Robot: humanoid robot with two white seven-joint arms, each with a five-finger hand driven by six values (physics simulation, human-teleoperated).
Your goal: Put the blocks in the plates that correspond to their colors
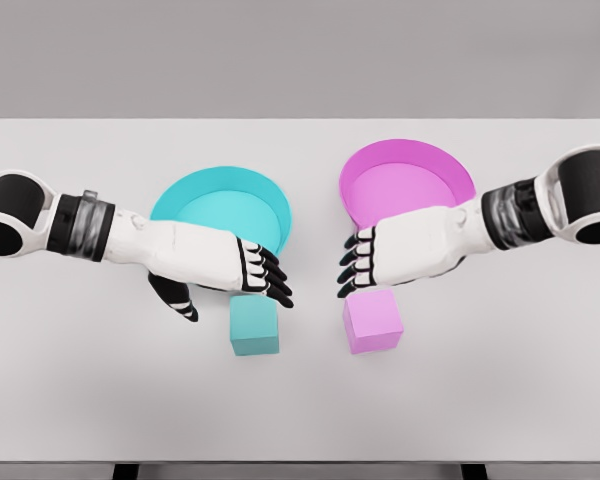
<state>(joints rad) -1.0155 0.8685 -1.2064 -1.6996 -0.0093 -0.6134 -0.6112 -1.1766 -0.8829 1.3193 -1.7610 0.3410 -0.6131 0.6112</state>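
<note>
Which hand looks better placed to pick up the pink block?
The right hand. It hovers open just above the pink block, by the pink plate. The left hand sits across the table over the teal block.

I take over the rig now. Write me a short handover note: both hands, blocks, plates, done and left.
Left hand: open, holds nothing, just above the teal block.
Right hand: open, holds nothing, just above the pink block.
Both blocks sit on the table, each in front of its matching plate: teal plate, pink plate.
Done: no block is in a plate.
Left: grasp each block and place it in its plate.
</note>
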